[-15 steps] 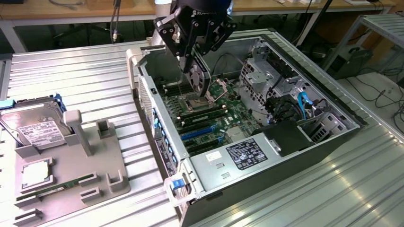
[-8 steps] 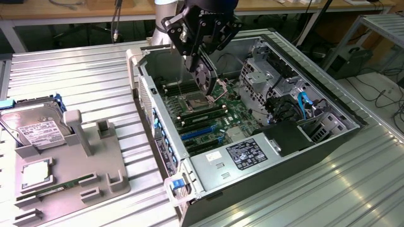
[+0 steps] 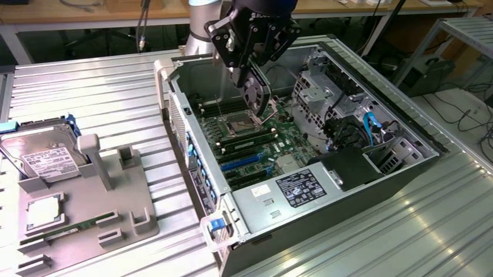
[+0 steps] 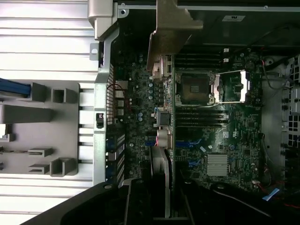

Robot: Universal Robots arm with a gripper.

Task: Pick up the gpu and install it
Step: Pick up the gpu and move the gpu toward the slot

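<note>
The open computer case [image 3: 331, 225] lies on the slatted table [image 3: 92, 86], with the parts tray [image 3: 131, 236] beside it at the exterior view's left holding a hard drive [image 3: 43, 156] and a memory stick [image 3: 73, 228]. Inside the case the power supply [image 3: 297, 187] sits in front of the motherboard [image 3: 292, 138]. The gpu [image 3: 258, 95] hangs from the gripper [image 3: 248, 78] above the board, beside the CPU socket [image 3: 237, 122].

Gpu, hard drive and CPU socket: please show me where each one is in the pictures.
gpu [image 3: 257, 92], exterior view, on its round fan.
hard drive [image 3: 45, 157], exterior view, on its white label.
CPU socket [image 4: 194, 88], wrist view, on the middle of the open socket.
</note>
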